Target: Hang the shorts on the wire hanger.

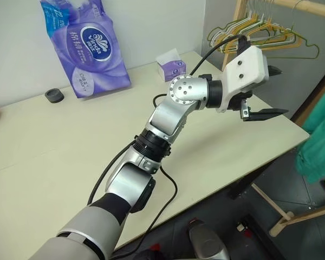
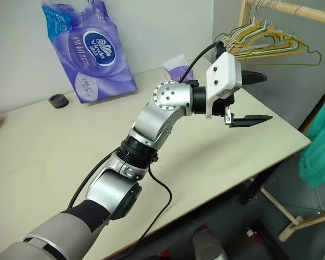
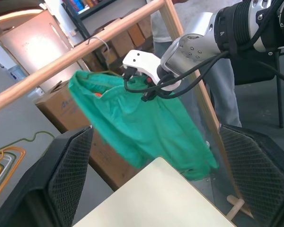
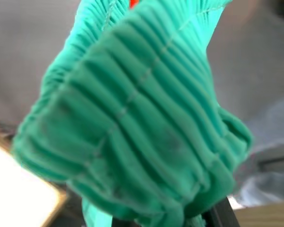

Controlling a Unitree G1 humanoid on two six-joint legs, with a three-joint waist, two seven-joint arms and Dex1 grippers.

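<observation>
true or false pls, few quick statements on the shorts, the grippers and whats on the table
1. The right gripper is shut on the teal-green cloth shorts. True.
2. The shorts lie flat on the cream table. False: they hang off the table's edge, by the wooden rack.
3. The left gripper is open and empty. True.
4. The purple tissue pack lies on the floor. False: it stands on the table against the wall.

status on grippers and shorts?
Left gripper open, empty, over table edge. Right gripper shut on shorts, hanging below wooden rail. Nothing in the way.
</observation>
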